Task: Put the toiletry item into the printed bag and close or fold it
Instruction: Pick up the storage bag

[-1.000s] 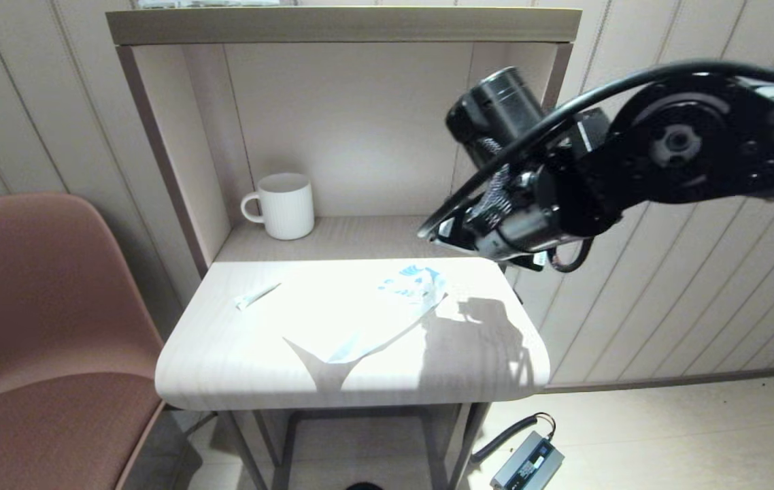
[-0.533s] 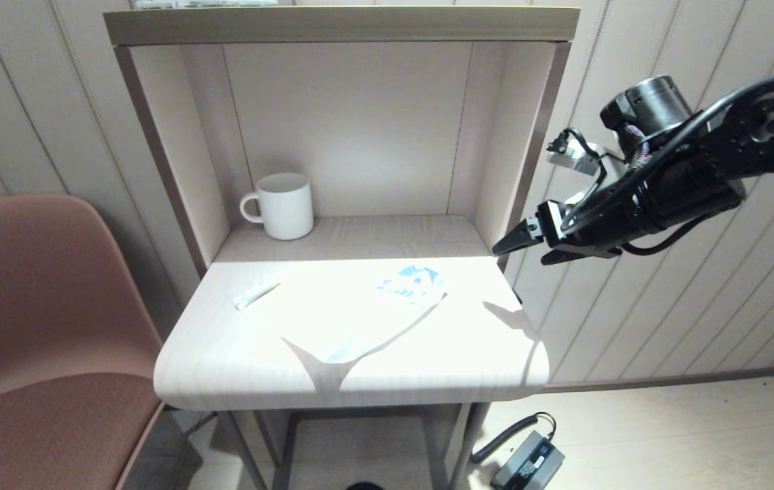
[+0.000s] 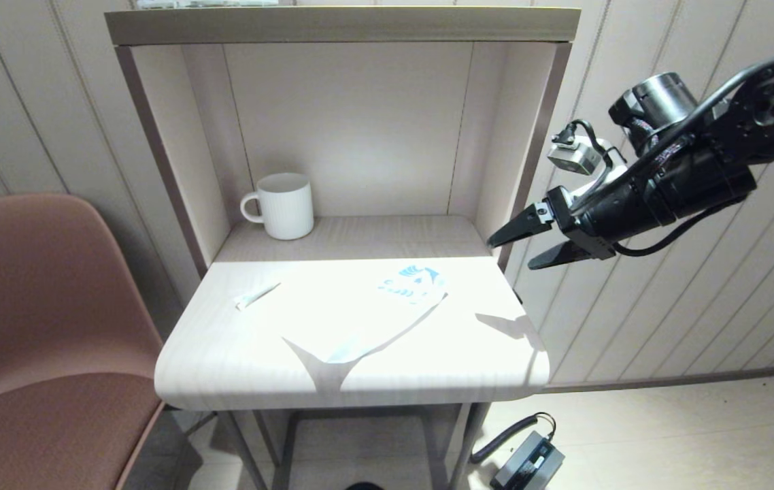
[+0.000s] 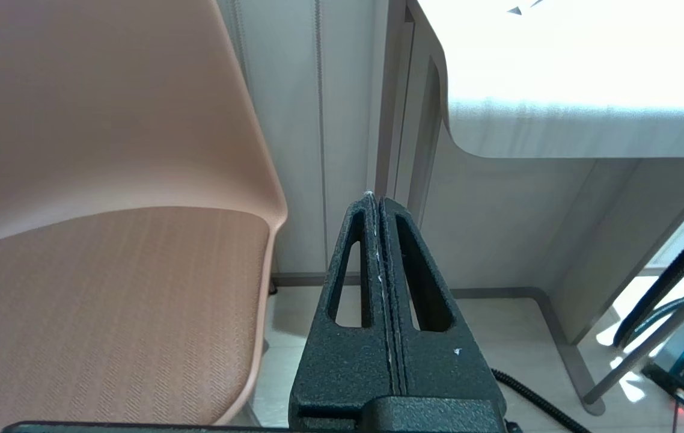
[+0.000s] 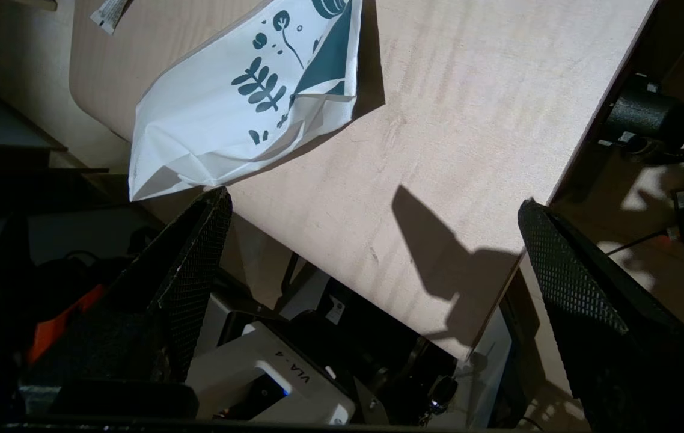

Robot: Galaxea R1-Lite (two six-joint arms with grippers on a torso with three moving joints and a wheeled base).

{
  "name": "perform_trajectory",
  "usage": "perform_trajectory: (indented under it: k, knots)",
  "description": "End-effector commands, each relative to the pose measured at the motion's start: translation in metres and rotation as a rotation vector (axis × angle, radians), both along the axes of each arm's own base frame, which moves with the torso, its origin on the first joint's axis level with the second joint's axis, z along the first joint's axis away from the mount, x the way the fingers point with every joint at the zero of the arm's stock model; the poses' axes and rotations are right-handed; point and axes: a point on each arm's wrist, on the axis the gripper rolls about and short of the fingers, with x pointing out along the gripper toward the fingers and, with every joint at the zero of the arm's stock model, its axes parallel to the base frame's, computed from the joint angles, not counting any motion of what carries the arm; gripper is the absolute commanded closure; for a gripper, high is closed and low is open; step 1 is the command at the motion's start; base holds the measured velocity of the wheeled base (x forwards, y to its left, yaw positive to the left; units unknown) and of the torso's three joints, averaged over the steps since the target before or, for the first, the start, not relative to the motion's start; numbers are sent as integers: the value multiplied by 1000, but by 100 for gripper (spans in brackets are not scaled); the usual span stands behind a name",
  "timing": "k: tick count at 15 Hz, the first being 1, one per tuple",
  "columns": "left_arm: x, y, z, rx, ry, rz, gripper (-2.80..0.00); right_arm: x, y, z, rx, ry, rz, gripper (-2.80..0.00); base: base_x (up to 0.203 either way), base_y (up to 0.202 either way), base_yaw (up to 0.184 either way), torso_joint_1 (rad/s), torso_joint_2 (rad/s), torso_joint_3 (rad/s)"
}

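Table (image 3: pixel 496 354) holds mug (image 3: pixel 285 205), printed bag (image 3: pixel 377 313), toiletry item (image 3: pixel 256 295).

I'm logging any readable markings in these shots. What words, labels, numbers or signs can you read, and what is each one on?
"VLA - 4": on a white box seen below the table edge in the right wrist view, upside down.
Printed bag: leaf and flower drawings only, no words.
Toiletry item: too small to read.
Grey device on the floor: label too small to read.

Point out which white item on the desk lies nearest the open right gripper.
The printed bag, flat mid-desk. The tube and mug sit farther left of the right gripper.
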Motion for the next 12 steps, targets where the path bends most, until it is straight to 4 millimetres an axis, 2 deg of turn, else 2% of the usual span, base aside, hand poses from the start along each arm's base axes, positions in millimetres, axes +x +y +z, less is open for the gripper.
perform_trajectory:
  k: [1, 2, 6, 8, 12]
  knots:
    - [0, 0, 0, 0, -1, 0, 0, 6, 3, -6, 7, 52, 14, -280, 0, 0, 0, 0, 0, 0]
    - [0, 0, 0, 0, -1, 0, 0, 3, 2, -3, 10, 52, 13, 0, 0, 0, 0, 0, 0, 0]
    - [0, 0, 0, 0, -1, 0, 0, -15, -1, 13, 28, 27, -1, 0, 0, 0, 0, 0, 0, 0]
    - [0, 0, 0, 0, -1, 0, 0, -18, 0, 14, 27, 20, 7, 0, 0, 0, 0, 0, 0, 0]
    - [0, 0, 0, -2, -1, 0, 0, 1, 25, -14, -5, 75, 85, 0, 0, 0, 0, 0, 0, 0]
